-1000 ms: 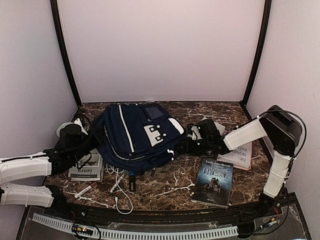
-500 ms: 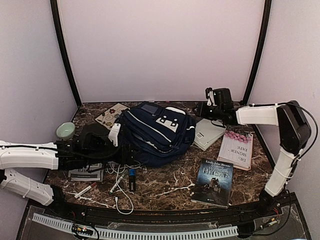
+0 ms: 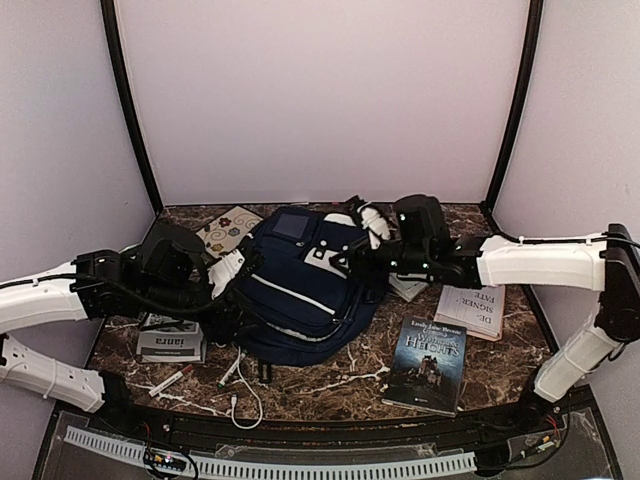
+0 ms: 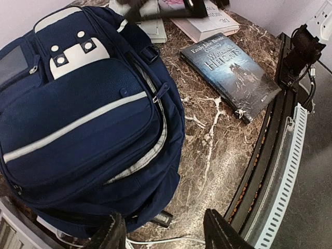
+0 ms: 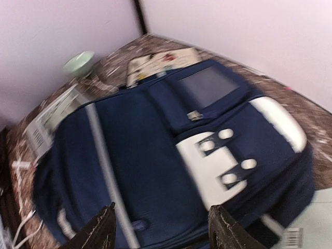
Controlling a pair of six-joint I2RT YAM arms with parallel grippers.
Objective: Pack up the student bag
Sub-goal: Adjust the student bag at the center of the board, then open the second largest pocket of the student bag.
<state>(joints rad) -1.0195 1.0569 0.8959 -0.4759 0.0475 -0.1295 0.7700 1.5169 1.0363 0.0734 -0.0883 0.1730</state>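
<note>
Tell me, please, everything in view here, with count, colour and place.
bag: one, navy with white trim, table centre
novel: one, dark blue, front right
paperback: one, white and pink, behind the novel
booklet: one, white, by the bag's right edge
card: one, cream, flowered, back left
book: one, black and white, front left
bowl: one, pale green, left edge
pens: two, whitish, front left
cable: one, white, front edge
table: one, brown marble
left gripper: one, black, open, at the bag's left
right gripper: one, black, open, at the bag's top end
</note>
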